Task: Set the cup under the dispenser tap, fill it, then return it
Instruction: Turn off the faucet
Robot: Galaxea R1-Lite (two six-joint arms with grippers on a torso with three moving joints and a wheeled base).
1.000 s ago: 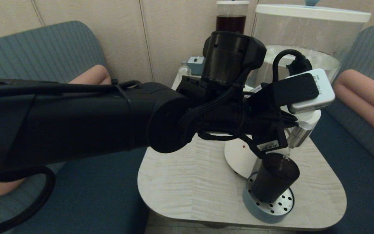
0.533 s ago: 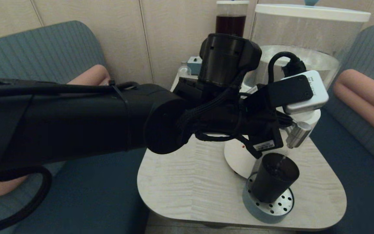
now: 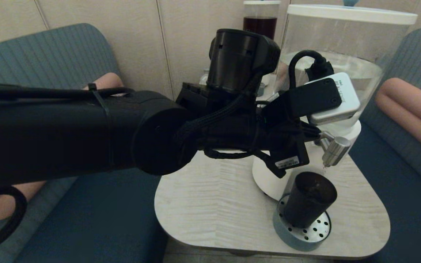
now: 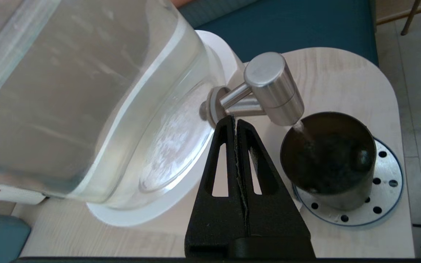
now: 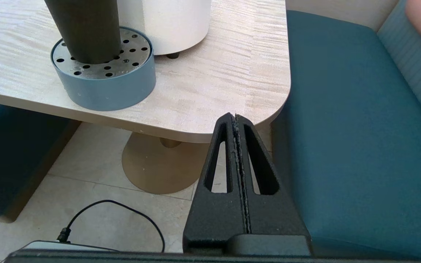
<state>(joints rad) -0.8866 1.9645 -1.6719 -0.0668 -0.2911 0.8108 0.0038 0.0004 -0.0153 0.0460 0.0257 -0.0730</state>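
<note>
The dark tapered cup [image 3: 307,199] [image 4: 329,157] stands upright on a round perforated drip tray [image 3: 305,237], directly under the brushed-steel dispenser tap [image 3: 336,148] [image 4: 274,87]. A thin trickle runs from the tap's outlet into the cup, which holds water. My left gripper [image 4: 235,118] is shut and empty, its tips just beside the tap's stem and apart from the cup. In the head view its fingertips show beside the tap. My right gripper [image 5: 234,116] is shut and empty, hanging low off the table's near right corner. The cup [image 5: 86,29] also shows there.
The big dispenser has a wide clear tank [image 3: 342,44] on a white base [image 3: 269,175]. A slimmer dark-liquid dispenser [image 3: 260,22] stands behind it. All sit on a pale wooden table [image 3: 214,204] between teal sofa seats [image 5: 342,128]. My left arm spans the view's left and middle.
My left arm has shifted slightly to the left, still beside the tap. The stream into the cup has thinned. The cup has not moved.
</note>
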